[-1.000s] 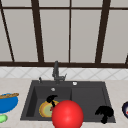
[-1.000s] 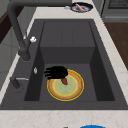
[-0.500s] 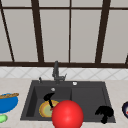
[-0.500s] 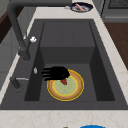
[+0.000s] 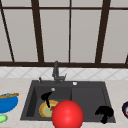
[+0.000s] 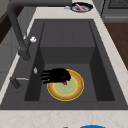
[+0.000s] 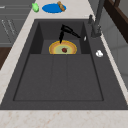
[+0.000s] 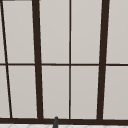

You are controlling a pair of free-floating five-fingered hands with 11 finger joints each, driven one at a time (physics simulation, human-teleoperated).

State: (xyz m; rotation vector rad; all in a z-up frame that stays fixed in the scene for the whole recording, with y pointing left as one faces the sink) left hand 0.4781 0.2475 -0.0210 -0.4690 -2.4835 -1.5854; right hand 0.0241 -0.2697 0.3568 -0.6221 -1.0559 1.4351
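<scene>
On the surface at far left sits a blue plate [image 5: 7,103]. The left hand [image 5: 46,97], fingers straight and apart, hovers over the yellow plate [image 5: 45,110] in the sink's [image 5: 87,95] left basin. The right hand [image 5: 104,112], fingers curled on nothing, hangs at the sink's near right edge.

Front view faces the sink [image 5: 68,100] and window [image 5: 70,32] head-on. Both side views look down along the basin from opposite ends, sharing the plate [image 6: 66,86]. Upper view sits close on the window, faucet [image 8: 55,122] tip below.

window [image 8: 70,62], dark frame, faucet top [image 8: 55,122]
</scene>
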